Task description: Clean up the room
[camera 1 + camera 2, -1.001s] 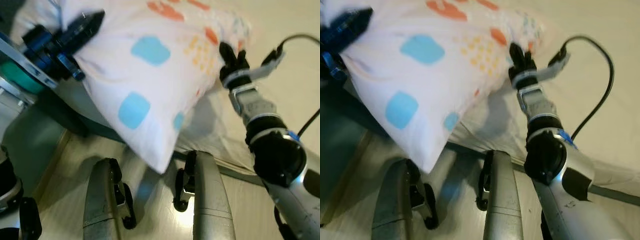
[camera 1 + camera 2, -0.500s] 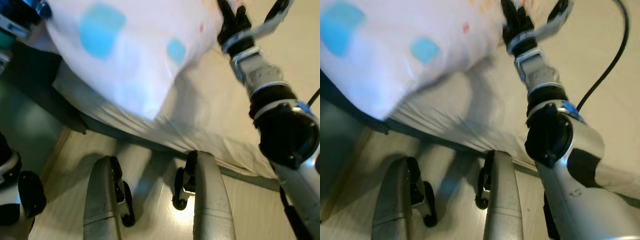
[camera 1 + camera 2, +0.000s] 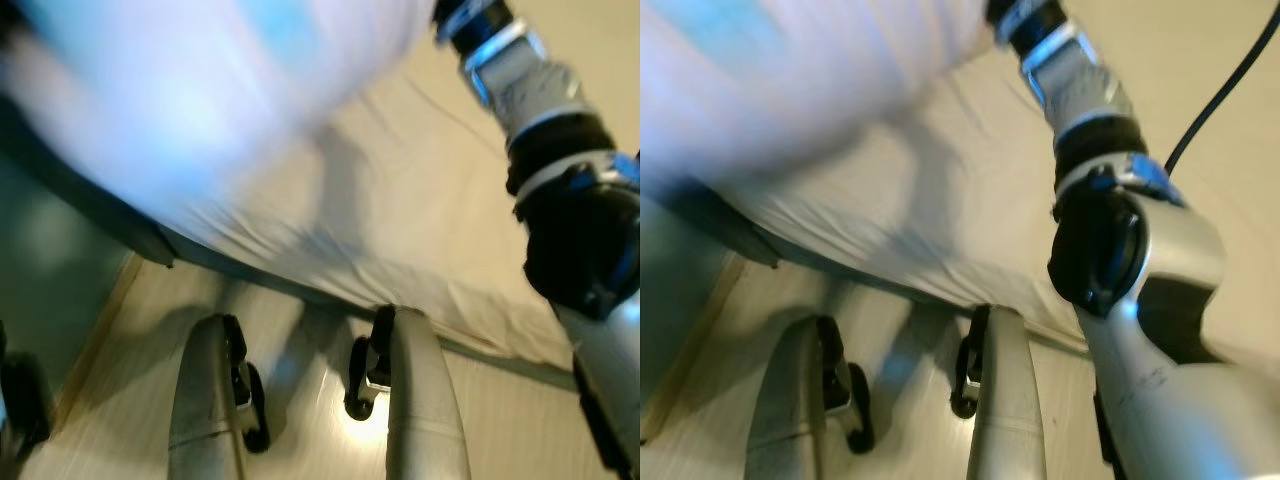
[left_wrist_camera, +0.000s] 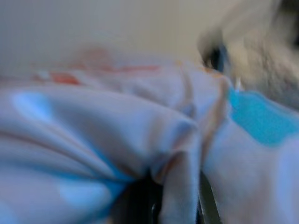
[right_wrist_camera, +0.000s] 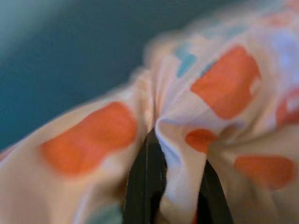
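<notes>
The patterned pillow (image 5: 210, 93) is held up over the bed (image 3: 420, 230), a fold pinched between the right gripper (image 5: 175, 186) fingers and another by the left gripper (image 4: 175, 205), and a drop is risked if the thin folds slip.

Our two head cameras look steeply down, sharing the bed (image 3: 420, 230), floor (image 3: 110, 400) and our legs. Each wrist camera sits very close against the pillow (image 5: 205, 112).

No readable text (frames are heavily blurred).
</notes>
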